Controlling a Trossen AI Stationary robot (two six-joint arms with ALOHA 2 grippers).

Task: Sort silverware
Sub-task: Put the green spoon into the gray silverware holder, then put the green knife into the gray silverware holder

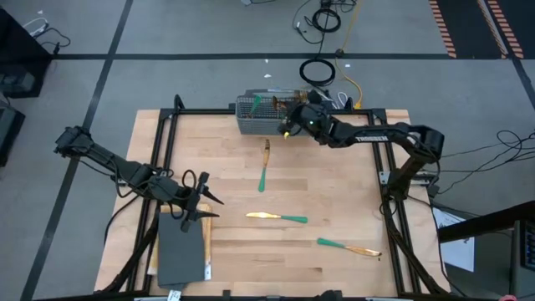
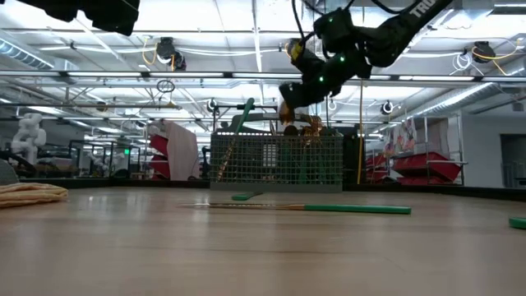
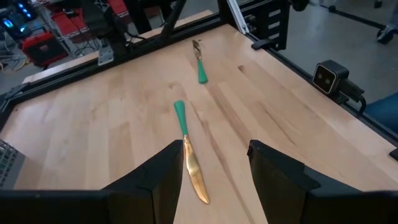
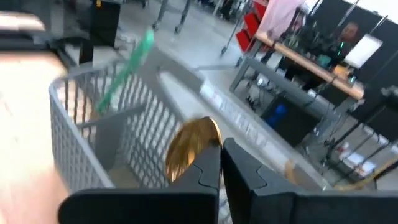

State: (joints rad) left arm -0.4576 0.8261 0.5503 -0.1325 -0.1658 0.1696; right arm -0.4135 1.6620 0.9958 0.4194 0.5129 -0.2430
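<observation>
High view: right gripper sits over the near edge of the grey wire basket at the table's far side, fingers pinched shut; what it holds isn't readable from here. One teal handle sticks up out of the basket. Three pieces of silverware lie loose on the wooden table: a fork just in front of the basket, a knife mid-table, another piece nearer the front right. Left gripper hovers at the table's left side by a dark grey tray, fingers part open, empty. Low view: right gripper hangs just above the basket rim with a gold piece under it; a teal handle leans out of the basket on the left; the knife lies flat in front. Left wrist view: part-open fingers straddle the knife from above, not touching; the front-right piece lies farther off. Right wrist view: closed fingers clamp a gold spoon bowl over the basket; a teal handle leans on the basket rim.
</observation>
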